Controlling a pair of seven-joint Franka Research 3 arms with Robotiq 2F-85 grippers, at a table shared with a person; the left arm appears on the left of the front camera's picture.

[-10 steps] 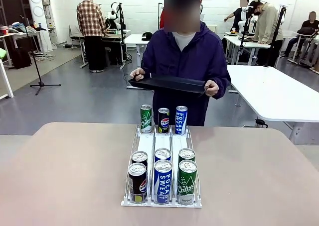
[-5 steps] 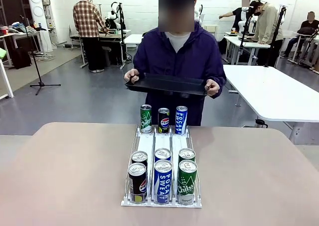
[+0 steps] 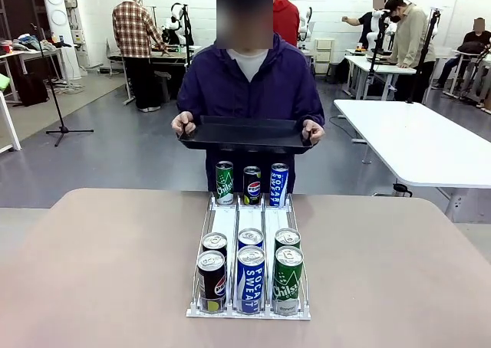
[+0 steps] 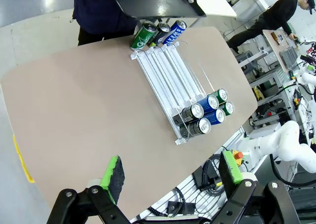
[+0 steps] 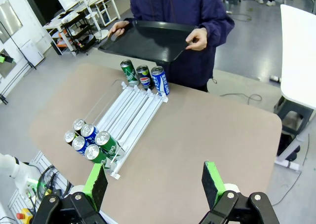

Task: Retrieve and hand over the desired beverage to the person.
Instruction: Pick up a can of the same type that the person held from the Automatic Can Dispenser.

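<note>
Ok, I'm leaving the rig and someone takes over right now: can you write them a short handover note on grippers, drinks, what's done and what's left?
Left gripper: open, empty, raised above the table.
Right gripper: open, empty, likewise raised.
Rack mid-table: six cans at the robot's end, three cans at the far end, all upright.
The person stands at the far side holding an empty black tray in both hands.
Done: nothing picked.
Left: which drink is wanted is not shown; grasp it and hand it over, probably onto the tray.
</note>
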